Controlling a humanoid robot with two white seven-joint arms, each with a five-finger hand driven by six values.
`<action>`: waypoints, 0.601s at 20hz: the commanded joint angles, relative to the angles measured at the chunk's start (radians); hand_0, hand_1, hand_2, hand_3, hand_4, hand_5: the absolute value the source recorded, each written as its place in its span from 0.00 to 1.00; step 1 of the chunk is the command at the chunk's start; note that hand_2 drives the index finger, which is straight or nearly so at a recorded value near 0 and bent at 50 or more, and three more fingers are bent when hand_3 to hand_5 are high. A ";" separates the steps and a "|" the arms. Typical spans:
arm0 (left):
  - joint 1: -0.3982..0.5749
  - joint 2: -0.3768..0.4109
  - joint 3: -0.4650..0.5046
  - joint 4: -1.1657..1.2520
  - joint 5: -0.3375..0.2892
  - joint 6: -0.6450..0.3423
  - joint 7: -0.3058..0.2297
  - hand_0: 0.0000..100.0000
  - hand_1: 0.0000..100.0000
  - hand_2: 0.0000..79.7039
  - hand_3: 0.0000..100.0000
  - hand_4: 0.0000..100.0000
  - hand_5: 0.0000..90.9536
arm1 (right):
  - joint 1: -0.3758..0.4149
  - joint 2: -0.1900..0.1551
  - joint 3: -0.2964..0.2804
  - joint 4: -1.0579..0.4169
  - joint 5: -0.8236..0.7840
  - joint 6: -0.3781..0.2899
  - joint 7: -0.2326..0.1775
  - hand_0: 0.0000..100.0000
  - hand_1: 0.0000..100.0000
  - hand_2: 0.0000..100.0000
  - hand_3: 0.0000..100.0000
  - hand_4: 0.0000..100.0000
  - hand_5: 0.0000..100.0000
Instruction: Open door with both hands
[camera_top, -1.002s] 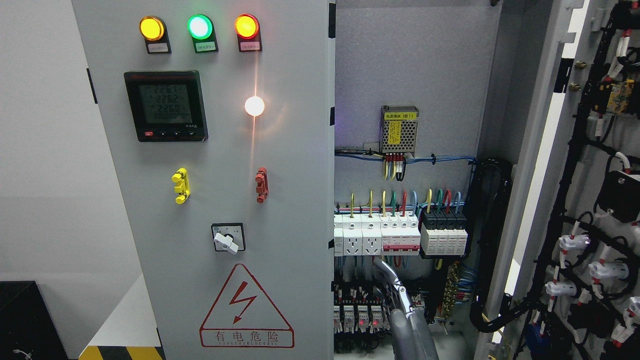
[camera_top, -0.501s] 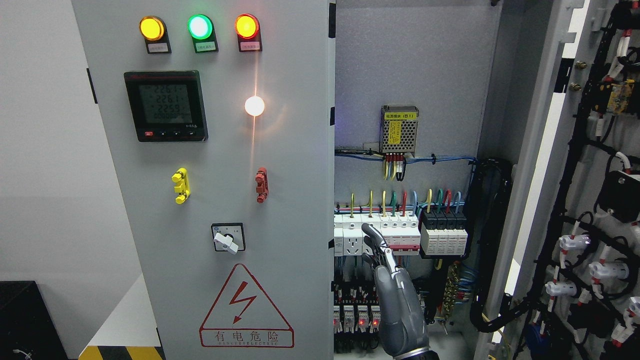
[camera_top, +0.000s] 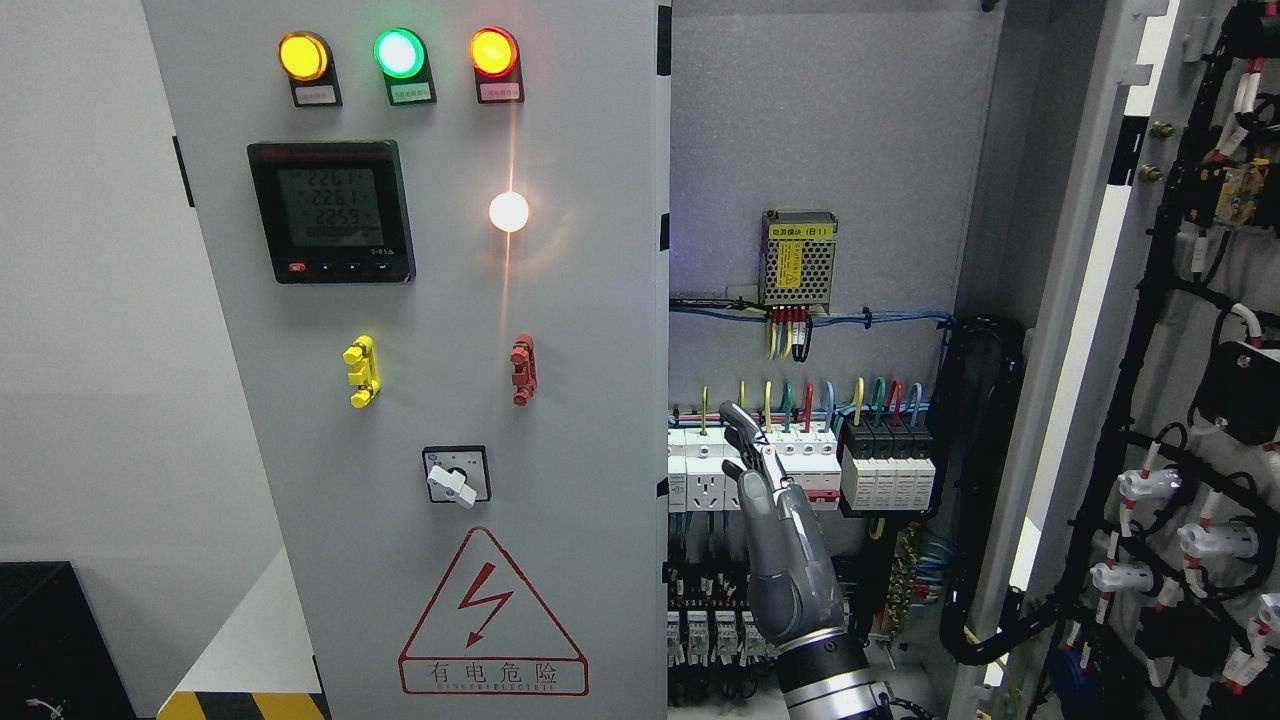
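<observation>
Two doors: the left door (camera_top: 450, 400) is shut, the right door (camera_top: 1190, 420) stands wide open. The right hand (camera_top: 778, 545), fingers straight, close together and empty, is just before the breakers (camera_top: 800, 462). Reaching farther in, it could trip one or snag wires. Smooth grey steel; white wall (camera_top: 90, 350) left.

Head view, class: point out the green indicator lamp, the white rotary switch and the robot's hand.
Green indicator lamp (camera_top: 399, 52), head view, centre of its lens.
White rotary switch (camera_top: 452, 487), head view, on its knob.
Hand (camera_top: 778, 545), head view, back of the palm.
</observation>
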 joint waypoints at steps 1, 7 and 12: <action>-0.003 0.000 0.000 0.000 0.000 -0.001 0.000 0.00 0.00 0.00 0.00 0.00 0.00 | -0.040 0.007 -0.028 0.100 -0.032 -0.003 0.001 0.19 0.00 0.00 0.00 0.00 0.00; -0.003 0.000 0.000 0.000 0.000 -0.001 0.000 0.00 0.00 0.00 0.00 0.00 0.00 | -0.070 0.007 -0.036 0.126 -0.058 -0.005 0.001 0.19 0.00 0.00 0.00 0.00 0.00; -0.003 0.000 0.000 0.000 0.000 -0.001 0.000 0.00 0.00 0.00 0.00 0.00 0.00 | -0.072 0.005 -0.033 0.126 -0.098 0.000 0.017 0.19 0.00 0.00 0.00 0.00 0.00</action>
